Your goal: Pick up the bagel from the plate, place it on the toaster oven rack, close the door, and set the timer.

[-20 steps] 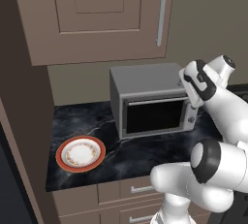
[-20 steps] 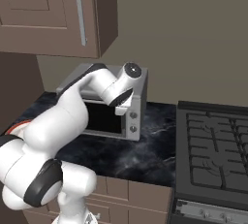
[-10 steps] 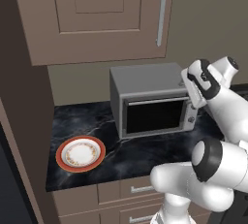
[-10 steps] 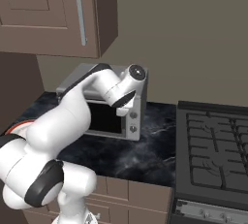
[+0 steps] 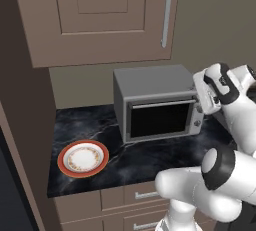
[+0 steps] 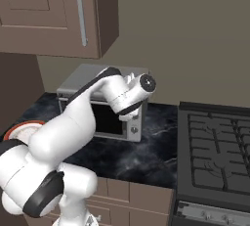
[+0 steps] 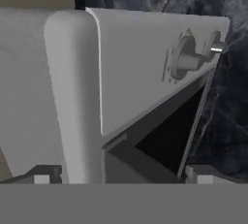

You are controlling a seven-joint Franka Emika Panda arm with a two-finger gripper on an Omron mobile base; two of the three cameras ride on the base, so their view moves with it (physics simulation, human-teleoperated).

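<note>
The toaster oven's door [image 5: 160, 119] with its dark glass stands upright against the front, shut or nearly so. Its silver bar handle [image 7: 194, 121] runs along the top edge. My gripper [image 5: 202, 99] hangs at the oven's upper right front corner, just above the knob panel [image 7: 186, 60]. In the hand view my gripper [image 7: 121, 173] is open, its fingertips [image 7: 46, 173] wide apart with the oven's corner between them. From the right my gripper [image 6: 128, 116] sits in front of the oven. The plate [image 5: 82, 158] lies at the counter's left, also [image 6: 22, 131]. The bagel and rack are hidden.
A grey toaster oven [image 5: 150, 82] stands on the dark marble counter [image 5: 145, 157]. Brown wall cabinets [image 5: 100, 15] hang above it. A black stove [image 6: 215, 146] lies to the right of the counter. Drawers [image 5: 140, 195] run below the counter edge.
The hand has shifted slightly at the oven's upper right corner and its wrist has turned a little. Oven and plate have not moved.
</note>
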